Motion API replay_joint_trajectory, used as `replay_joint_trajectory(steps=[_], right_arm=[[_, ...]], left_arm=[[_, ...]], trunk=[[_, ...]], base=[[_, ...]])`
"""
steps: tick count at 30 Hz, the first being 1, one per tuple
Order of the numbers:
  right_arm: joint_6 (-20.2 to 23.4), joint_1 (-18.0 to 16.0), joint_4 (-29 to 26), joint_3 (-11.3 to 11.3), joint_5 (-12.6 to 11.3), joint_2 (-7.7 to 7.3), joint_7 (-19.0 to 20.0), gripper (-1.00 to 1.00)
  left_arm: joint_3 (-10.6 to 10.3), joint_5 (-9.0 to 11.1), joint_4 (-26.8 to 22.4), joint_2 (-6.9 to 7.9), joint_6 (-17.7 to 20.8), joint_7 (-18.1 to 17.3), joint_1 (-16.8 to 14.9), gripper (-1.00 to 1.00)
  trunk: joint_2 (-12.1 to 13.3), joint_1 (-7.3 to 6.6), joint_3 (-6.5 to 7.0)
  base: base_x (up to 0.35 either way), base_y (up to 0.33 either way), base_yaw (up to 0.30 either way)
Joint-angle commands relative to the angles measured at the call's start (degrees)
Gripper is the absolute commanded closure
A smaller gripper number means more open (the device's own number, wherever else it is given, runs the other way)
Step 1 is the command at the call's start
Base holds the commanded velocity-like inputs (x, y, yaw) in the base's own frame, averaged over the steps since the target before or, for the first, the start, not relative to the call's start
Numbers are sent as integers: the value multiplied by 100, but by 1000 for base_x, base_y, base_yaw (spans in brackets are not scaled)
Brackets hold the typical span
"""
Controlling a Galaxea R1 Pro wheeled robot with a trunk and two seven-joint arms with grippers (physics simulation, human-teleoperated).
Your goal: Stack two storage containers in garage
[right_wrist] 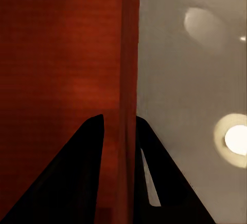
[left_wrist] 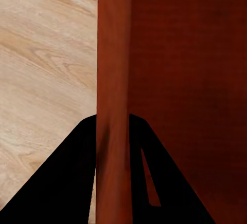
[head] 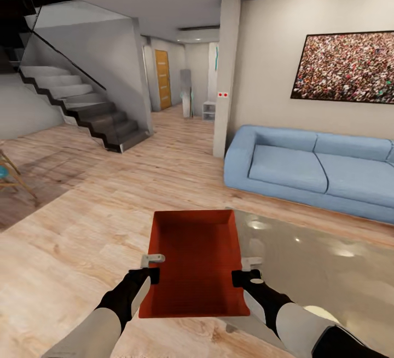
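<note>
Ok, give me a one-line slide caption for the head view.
Both pincers, left and right, clamp an orange-red storage container by its side walls, facing the blue sofa.

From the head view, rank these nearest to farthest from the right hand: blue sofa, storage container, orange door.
1. Storage container: its right wall is pinched in the right hand.
2. Blue sofa: ahead, to the right.
3. Orange door: far down the hallway, ahead-left.

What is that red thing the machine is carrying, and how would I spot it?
Start at the blue sofa, then look down to the wood floor in front. Between both arms' fingers hangs an open orange-red box, each long wall pinched; nothing else nearby is red.
</note>
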Motion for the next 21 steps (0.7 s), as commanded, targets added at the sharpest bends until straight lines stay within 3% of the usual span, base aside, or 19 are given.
replay_joint_trajectory(steps=[1, 21], right_arm=[[-61, -10, -16, -199, 79, -63, -176, 100], [-61, -10, -16, -199, 79, -58, -176, 100]], left_arm=[[-1, -78, 134, 62, 50, 49, 0, 100], [0, -78, 134, 62, 50, 49, 2, 100]], trunk=[[-10, 2, -9], [-10, 2, -9]], base=[[0, 0, 273], [0, 0, 273]])
